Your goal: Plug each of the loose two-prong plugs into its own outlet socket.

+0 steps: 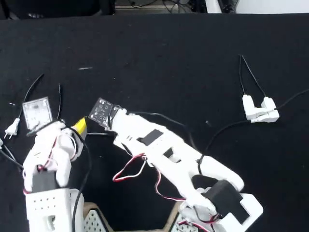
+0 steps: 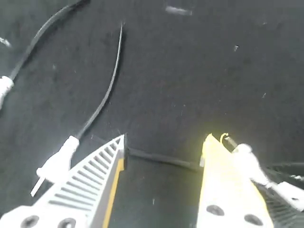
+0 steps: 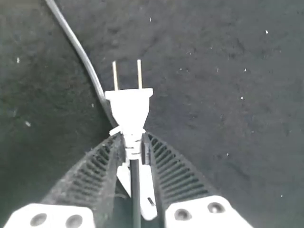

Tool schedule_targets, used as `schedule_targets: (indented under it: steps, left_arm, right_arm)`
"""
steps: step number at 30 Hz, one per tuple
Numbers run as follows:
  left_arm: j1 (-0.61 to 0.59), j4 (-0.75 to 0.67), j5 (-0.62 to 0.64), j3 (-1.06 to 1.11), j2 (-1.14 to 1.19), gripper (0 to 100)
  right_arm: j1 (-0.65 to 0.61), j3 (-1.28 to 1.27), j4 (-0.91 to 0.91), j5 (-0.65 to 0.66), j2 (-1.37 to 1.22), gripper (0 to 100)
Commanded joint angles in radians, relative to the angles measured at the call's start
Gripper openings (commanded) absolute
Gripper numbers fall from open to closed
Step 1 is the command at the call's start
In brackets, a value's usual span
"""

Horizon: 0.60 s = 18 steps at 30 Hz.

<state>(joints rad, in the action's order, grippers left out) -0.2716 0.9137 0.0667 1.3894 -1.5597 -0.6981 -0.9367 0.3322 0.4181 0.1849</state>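
Note:
My right gripper point(image 3: 132, 140) is shut on the neck of a white two-prong plug point(image 3: 128, 104), whose prongs point away over bare black cloth. In the high view this gripper point(image 1: 112, 121) lies left of centre, close to my left gripper point(image 1: 73, 129). The left gripper point(image 2: 166, 142) is open, one finger white, one yellow, with a black cable point(image 2: 161, 159) crossing between them. A second white plug point(image 2: 56, 162) lies just outside its white finger. A third plug point(image 1: 10, 128) lies at the far left. Two white socket blocks point(image 1: 259, 110) with cables sit at the right.
The table is covered in black cloth point(image 1: 169, 63). Thin black cables point(image 1: 59, 99) trail from the plugs on the left, and others point(image 1: 227, 126) run from the socket blocks toward the right arm's base. Loose red and white arm wires point(image 1: 129, 169) hang under the right arm.

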Motion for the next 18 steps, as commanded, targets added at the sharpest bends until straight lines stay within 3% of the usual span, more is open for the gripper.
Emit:
schedule_targets:
  steps: [1,4,9,18]
  left_arm:
    - [0.042,0.071,0.008,0.018,-0.18,26]
    - [0.096,0.117,0.003,0.047,-0.282,26]
    - [0.162,0.1,0.003,0.054,-0.226,26]
    - [0.16,0.086,0.002,0.059,-0.222,26]
  right_arm:
    - [-0.021,0.061,-0.032,-0.044,0.022,1.0]
    - [-0.023,0.028,-0.035,-0.08,0.076,1.0]
    - [-0.063,-0.071,-0.037,-0.11,0.229,1.0]
    - [-0.146,-0.236,-0.032,-0.11,0.473,1.0]
